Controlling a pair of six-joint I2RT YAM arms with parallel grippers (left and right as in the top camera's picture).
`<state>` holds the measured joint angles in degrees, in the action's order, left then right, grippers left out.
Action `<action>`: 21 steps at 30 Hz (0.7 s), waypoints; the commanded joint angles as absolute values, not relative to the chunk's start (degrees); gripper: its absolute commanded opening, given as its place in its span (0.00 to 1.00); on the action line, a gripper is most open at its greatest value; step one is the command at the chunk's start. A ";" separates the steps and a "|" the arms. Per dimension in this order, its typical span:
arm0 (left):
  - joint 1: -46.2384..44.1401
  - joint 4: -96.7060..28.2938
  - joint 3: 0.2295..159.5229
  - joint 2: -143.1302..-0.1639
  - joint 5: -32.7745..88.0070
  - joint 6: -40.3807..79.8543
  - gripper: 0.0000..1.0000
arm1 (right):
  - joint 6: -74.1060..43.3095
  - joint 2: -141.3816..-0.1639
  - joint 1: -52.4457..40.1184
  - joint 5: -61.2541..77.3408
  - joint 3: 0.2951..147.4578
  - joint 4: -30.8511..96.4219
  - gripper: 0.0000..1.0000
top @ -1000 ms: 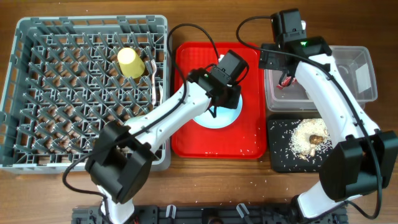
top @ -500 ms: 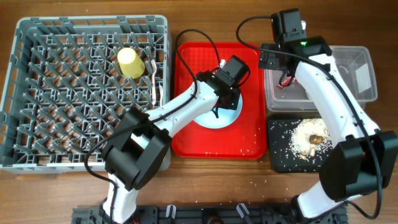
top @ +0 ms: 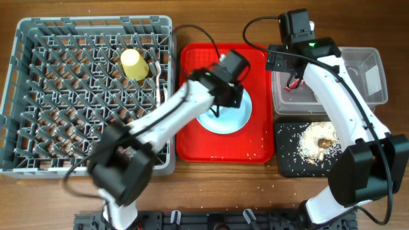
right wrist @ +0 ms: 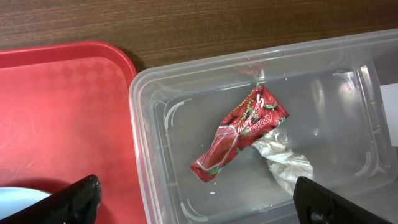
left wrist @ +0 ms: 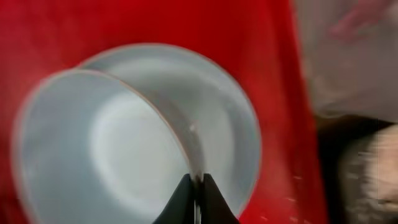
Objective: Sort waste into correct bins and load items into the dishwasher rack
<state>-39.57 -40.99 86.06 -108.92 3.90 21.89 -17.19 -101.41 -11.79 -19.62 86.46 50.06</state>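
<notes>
My left gripper point(left wrist: 198, 188) is shut on the rim of the light blue bowl point(left wrist: 93, 143), which is tilted over the light blue plate point(left wrist: 233, 124) on the flat red tray point(top: 192, 137). In the overhead view the left gripper point(top: 223, 103) sits over the plate point(top: 229, 121). My right gripper point(right wrist: 199, 205) is open and empty above the clear tub point(right wrist: 348, 68), which holds the red wrapper point(right wrist: 239, 134) and the white tissue point(right wrist: 283, 163). The rack point(top: 38, 38) holds the yellow cup point(top: 134, 64) and white cutlery point(top: 158, 86). The pale green bowl is out of view.
The black tray point(top: 287, 160) at the front right holds a heap of rice scraps point(top: 317, 139). Loose grains lie on the red tray's right part. The clear tub point(top: 370, 64) stands behind the black tray. Both arms cross above the red tray and the tub.
My left arm has moved only a little over the red tray and is blurred with motion. The right arm has not moved.
</notes>
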 commanded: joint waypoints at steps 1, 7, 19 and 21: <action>-32.14 -41.04 86.17 -94.70 16.25 23.44 0.04 | -16.51 -101.01 -11.66 -20.93 86.78 49.91 1.00; -12.47 -47.33 86.17 -85.38 46.98 23.24 0.06 | -16.51 -101.01 -11.66 -20.91 86.78 49.91 1.00; 8.82 -71.79 86.15 -98.43 75.35 -10.31 0.15 | -16.51 -101.01 -11.66 -20.91 86.78 49.93 1.00; 9.39 -72.64 86.15 -99.74 74.26 -10.33 0.17 | -16.51 -101.01 -11.66 -20.91 86.78 49.91 1.00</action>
